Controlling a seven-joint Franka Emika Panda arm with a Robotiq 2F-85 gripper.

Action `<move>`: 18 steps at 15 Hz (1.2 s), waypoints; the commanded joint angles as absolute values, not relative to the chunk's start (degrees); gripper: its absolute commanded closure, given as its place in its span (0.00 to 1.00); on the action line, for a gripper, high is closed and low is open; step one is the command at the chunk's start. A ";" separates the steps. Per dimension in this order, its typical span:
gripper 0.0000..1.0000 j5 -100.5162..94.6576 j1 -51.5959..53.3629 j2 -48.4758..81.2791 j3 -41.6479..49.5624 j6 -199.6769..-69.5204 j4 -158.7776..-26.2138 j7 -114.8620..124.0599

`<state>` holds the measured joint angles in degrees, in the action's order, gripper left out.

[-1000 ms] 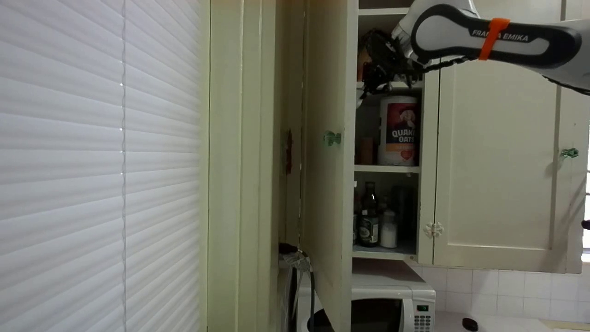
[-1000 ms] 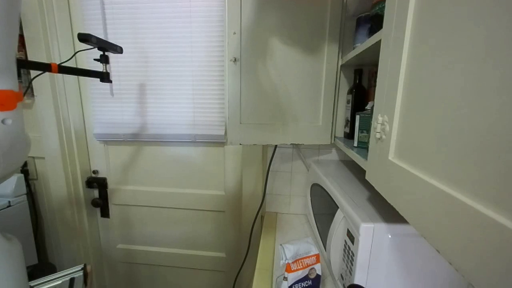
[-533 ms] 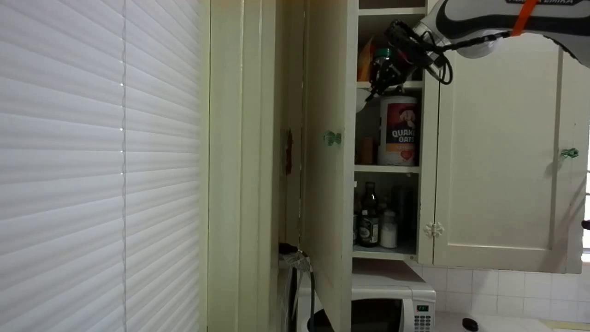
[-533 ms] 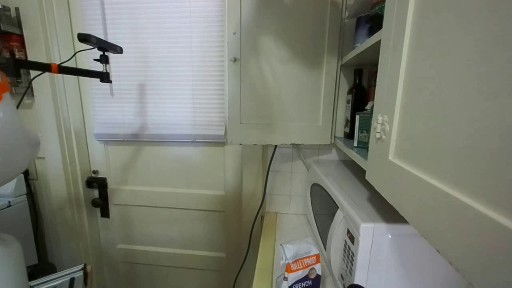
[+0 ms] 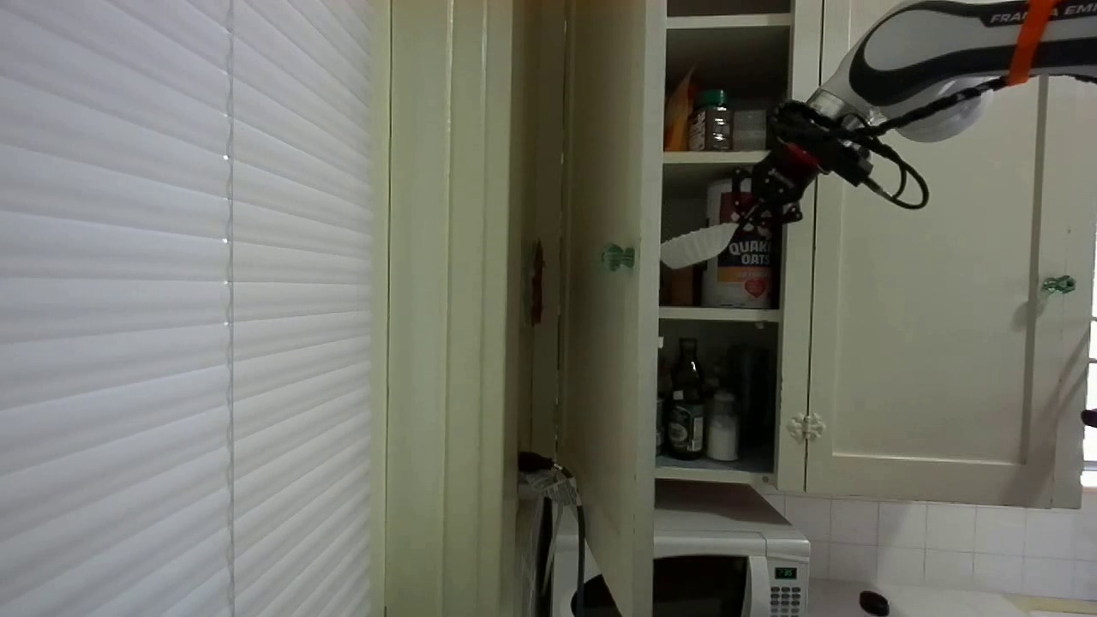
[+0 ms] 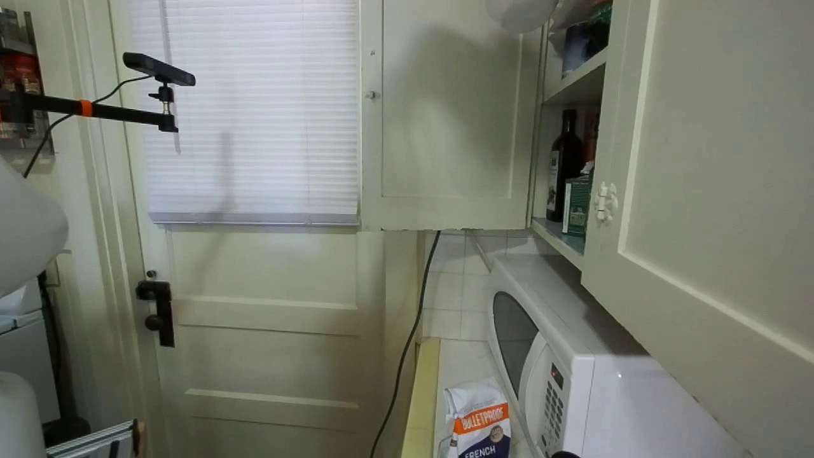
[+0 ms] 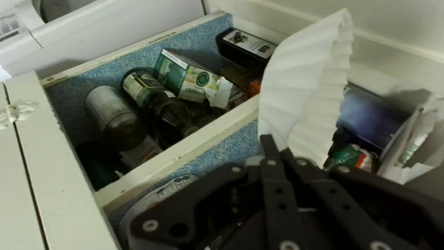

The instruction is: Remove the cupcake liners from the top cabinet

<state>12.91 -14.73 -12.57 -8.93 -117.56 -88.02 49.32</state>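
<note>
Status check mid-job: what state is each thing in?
Cupcake liners: gripped, tilted.
End effector: shut on the cupcake liners.
Top cabinet: open.
Wide cabinet door: shut.
Microwave: shut, display lit.
Oats canister: upright.
Green-lidded jar: upright, closed.
Door blind: lowered.
Bulletproof bag: open or sealed, can't tell.

The end effector (image 5: 742,226) partly hides the oats canister (image 5: 744,278).

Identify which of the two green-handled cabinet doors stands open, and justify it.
The left door in an exterior view: it stands swung outward, leaving the top cabinet exposed, whereas the right door lies shut.
</note>
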 commanded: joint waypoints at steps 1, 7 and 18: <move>1.00 18.47 -9.40 -20.67 -2.83 -119.97 -101.90 39.58; 1.00 20.30 -6.53 -29.50 2.15 -119.18 -119.82 27.17; 0.99 20.49 -7.57 -31.94 2.95 -119.23 -127.52 24.51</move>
